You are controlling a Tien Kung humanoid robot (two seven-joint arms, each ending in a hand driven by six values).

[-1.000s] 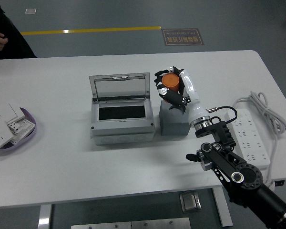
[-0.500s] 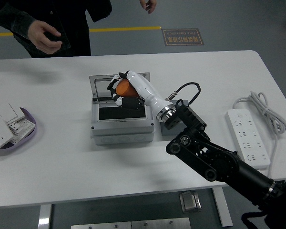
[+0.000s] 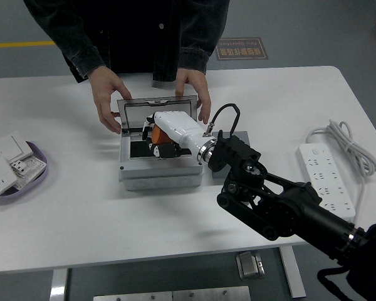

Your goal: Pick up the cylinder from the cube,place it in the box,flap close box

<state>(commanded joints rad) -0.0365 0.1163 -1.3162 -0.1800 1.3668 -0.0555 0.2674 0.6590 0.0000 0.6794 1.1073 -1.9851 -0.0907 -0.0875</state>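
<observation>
My right hand point(image 3: 154, 139) is shut on the orange cylinder point(image 3: 158, 134) and holds it low inside the open grey box point(image 3: 160, 175), over its black interior. The box lid point(image 3: 158, 110) stands raised at the back. The grey cube point(image 3: 238, 139) sits just right of the box, mostly hidden behind my right arm point(image 3: 269, 200). A person stands at the far side with one hand point(image 3: 108, 103) at the lid's left corner and the other hand point(image 3: 194, 94) at its right corner. My left arm is out of view.
A purple dish point(image 3: 34, 164) with white switch plates sits at the left edge. A white power strip point(image 3: 329, 179) with its coiled cable lies at the right.
My right hand carried the cylinder from the cube leftward and down into the box. A person stepped up to the far side and put both hands on the lid's corners.
</observation>
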